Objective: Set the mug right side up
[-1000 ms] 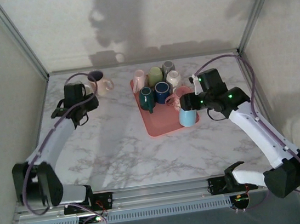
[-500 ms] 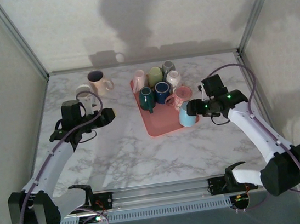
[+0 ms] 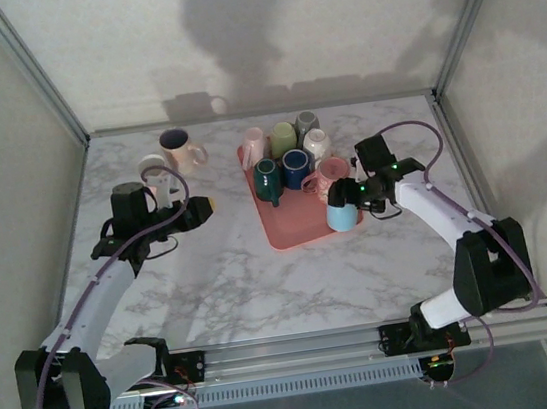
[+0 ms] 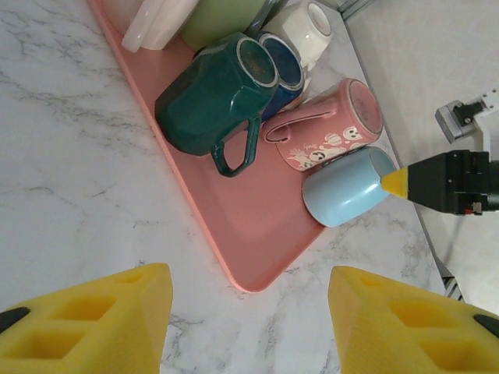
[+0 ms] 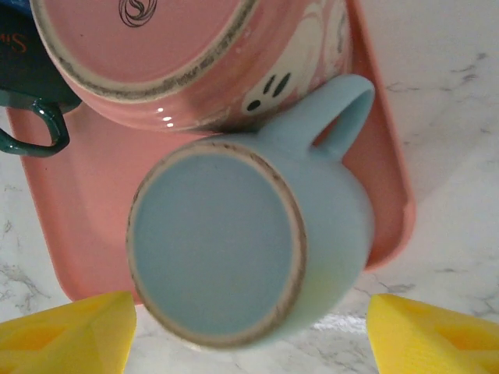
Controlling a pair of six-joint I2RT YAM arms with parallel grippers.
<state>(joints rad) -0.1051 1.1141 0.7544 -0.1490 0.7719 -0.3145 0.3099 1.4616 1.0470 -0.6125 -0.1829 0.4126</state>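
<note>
Approach step at the pink tray (image 3: 292,226): my right end effector (image 3: 337,196) hovers at the light blue mug (image 3: 343,213), right of centre in the overhead view, spread wide and gripping nothing. The mug sits on the tray's lower right corner, apparently mouth down. In the right wrist view its flat base (image 5: 214,238) faces the camera, my two yellow fingertips (image 5: 66,335) stand apart in the bottom corners, and the handle (image 5: 343,109) points to the upper right. A pink mug (image 5: 179,54) presses against it along the top of that frame.

My left end effector (image 3: 203,207) hangs over the marble worktop (image 3: 222,272) left of centre, also released, looking across at the tray.

Nothing is grasped yet, so I judge the turning itself not begun. The next move calls for my right fingers to straddle the mug's body clear of the handle and the pink neighbour and to clench firmly. After that come a lift off the tray, a half-turn of the wrist and a landing on the base. The tight contact with the pink mug looks like the chief hazard.
</note>
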